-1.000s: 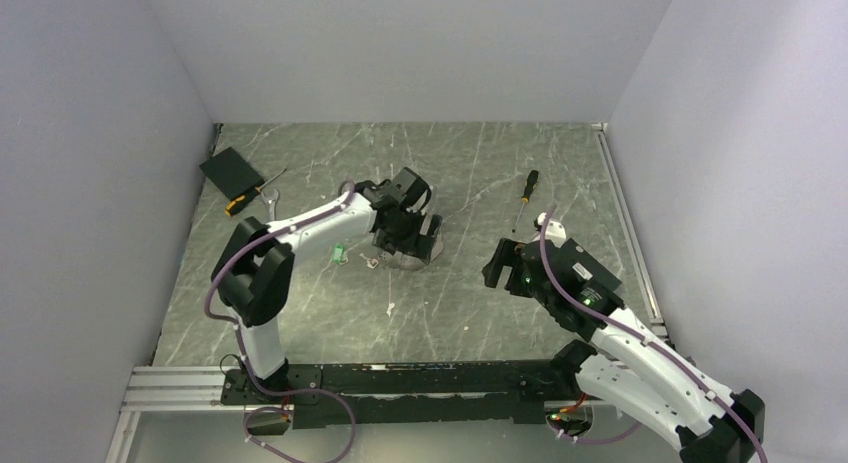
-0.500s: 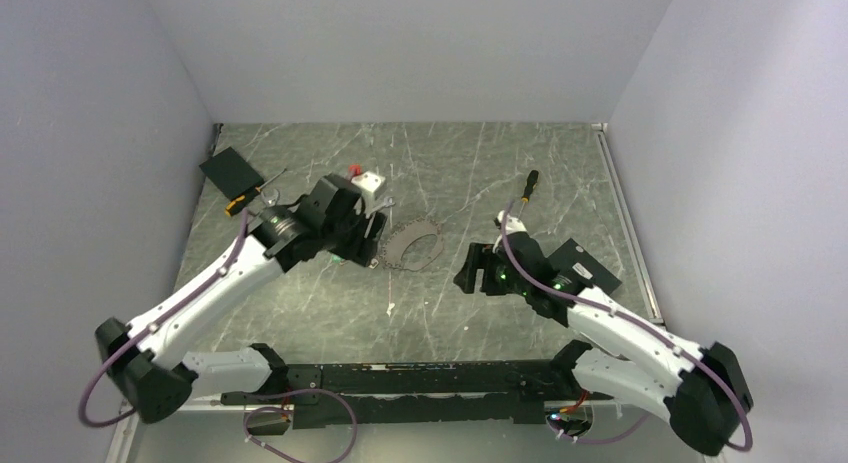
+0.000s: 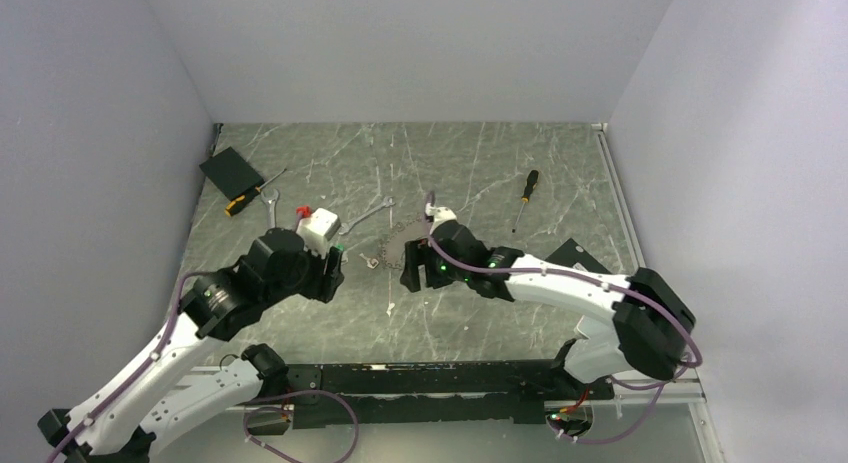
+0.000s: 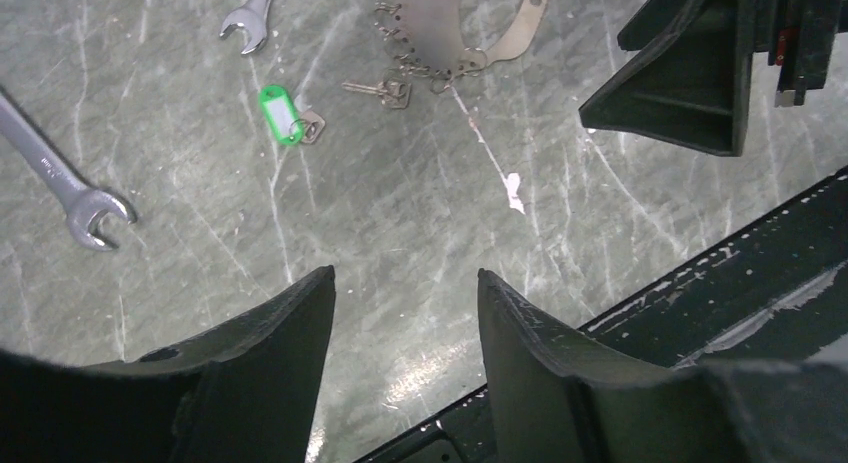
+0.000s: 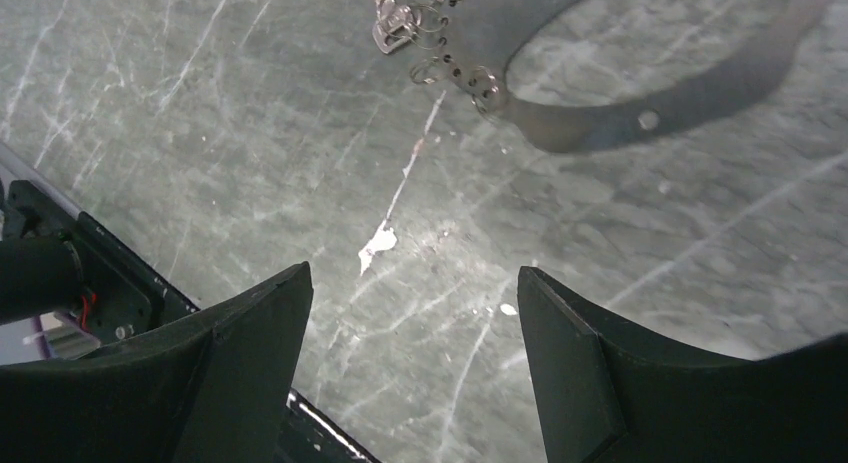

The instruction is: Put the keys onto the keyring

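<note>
Both pincers (image 4: 405, 275) (image 5: 412, 271) partly open, slanting down.

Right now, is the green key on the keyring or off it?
Off. The green key lies on the table, clearly apart from the keyring, with bare surface between them.

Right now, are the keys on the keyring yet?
Not yet, it seems. Done: nothing for sure. The green key lies loose, apart from the keyring. The silver key lies right at the keyring's edge; I cannot tell if it is hooked on. In hand: nothing. The left gripper and right gripper are open and empty. Left: pick up the keys and thread them on.
</note>
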`<action>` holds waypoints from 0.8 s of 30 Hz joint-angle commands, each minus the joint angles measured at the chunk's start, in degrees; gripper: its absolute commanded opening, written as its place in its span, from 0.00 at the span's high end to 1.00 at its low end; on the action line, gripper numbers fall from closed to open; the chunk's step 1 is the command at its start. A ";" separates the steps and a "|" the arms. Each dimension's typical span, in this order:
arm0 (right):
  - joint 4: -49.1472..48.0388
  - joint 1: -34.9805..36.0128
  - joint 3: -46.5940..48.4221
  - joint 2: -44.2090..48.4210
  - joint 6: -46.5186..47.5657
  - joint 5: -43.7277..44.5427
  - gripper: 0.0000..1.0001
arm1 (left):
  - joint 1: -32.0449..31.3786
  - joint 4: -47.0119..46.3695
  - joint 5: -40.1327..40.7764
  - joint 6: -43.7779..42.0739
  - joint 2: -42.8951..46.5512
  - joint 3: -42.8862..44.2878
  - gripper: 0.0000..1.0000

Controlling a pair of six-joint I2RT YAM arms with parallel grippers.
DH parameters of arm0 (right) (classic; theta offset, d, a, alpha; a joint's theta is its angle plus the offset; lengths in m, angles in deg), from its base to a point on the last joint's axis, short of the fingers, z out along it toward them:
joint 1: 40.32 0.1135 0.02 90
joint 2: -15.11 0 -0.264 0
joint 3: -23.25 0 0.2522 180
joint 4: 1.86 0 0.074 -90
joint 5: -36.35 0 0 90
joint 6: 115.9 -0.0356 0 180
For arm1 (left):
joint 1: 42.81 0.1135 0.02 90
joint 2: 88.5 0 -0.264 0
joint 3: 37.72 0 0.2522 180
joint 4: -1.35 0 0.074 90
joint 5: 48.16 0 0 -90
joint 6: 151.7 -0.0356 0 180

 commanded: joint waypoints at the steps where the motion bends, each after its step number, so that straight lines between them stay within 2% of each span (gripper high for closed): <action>1: -3.04 2.38 7.01 -5.51 1.15 4.40 0.21 | 0.04 -2.70 6.28 2.07 0.96 -0.69 0.33; 8: 5.61 4.86 23.31 -18.88 5.58 7.10 0.20 | 0.25 -0.16 16.12 7.04 -0.97 -0.25 0.33; 11: 7.84 4.91 27.68 -22.81 6.32 7.93 0.21 | 0.36 3.44 21.37 11.08 -3.69 1.44 0.36; 14: 11.21 4.91 32.68 -25.61 6.50 9.04 0.21 | 0.67 4.14 23.00 12.22 -5.01 1.83 0.37; 16: 14.30 4.89 34.40 -25.94 5.47 11.80 0.21 | 0.78 2.64 21.25 10.94 -5.55 1.44 0.37; 19: 18.52 4.55 33.09 -23.39 2.75 18.78 0.22 | 0.80 -2.15 12.46 7.88 -6.68 -0.18 0.38; 24: 16.56 3.72 17.99 -8.47 1.44 22.50 0.20 | 0.88 -10.06 1.35 5.26 -11.48 -2.45 0.45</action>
